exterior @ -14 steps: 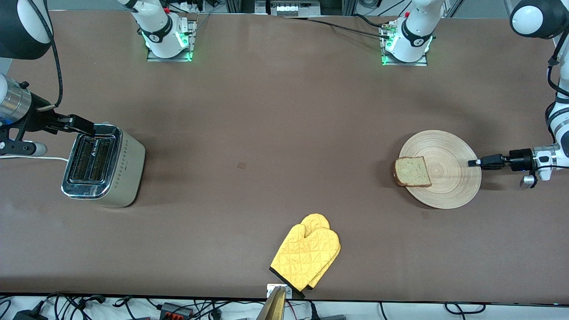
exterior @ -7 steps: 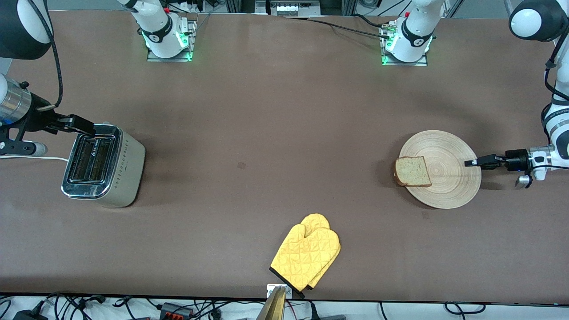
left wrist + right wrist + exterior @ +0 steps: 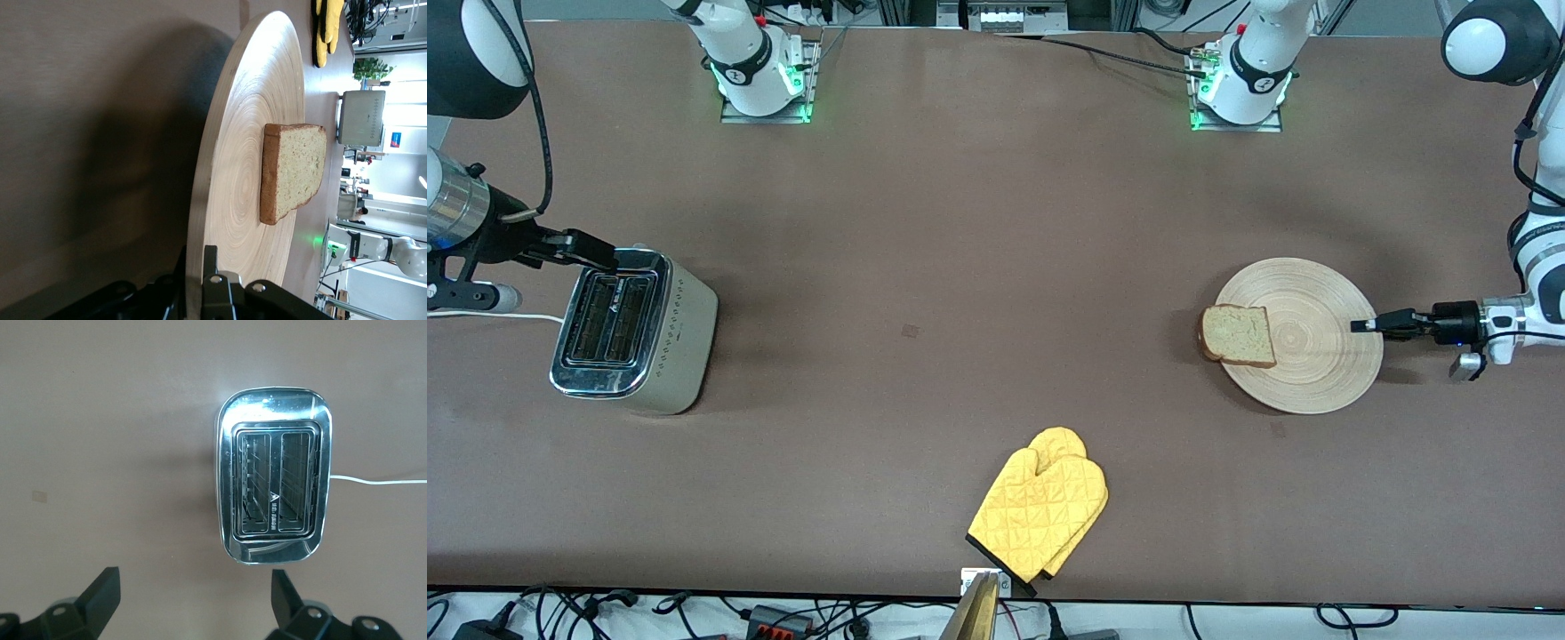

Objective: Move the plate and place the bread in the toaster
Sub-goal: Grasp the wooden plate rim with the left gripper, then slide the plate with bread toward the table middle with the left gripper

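Dragged toward the right arm's end of the table, the plate (image 3: 1303, 336) now sits a little closer to the table's middle than a second ago, and the bread (image 3: 1237, 335) has ridden along, overhanging the rim that faces the toaster. Across the brown table (image 3: 960, 249) the toaster (image 3: 633, 331) stands unmoved near the right arm's end, slots up, white cord (image 3: 534, 316) trailing away. A yellow oven mitt (image 3: 1040, 514) lies near the front camera's edge, well apart from both.

At the plate's rim toward the left arm's end, the left gripper (image 3: 1362, 325) has pinched shut on the wood; the left wrist view shows the rim caught between its fingers (image 3: 212, 280). The right gripper (image 3: 193, 597) waits above the toaster with its fingers spread wide.

Doing this step well probably means keeping the plate level and low, moving slowly so the loosely perched slice does not slide off its edge, and stopping within easy reach of the waiting right arm.
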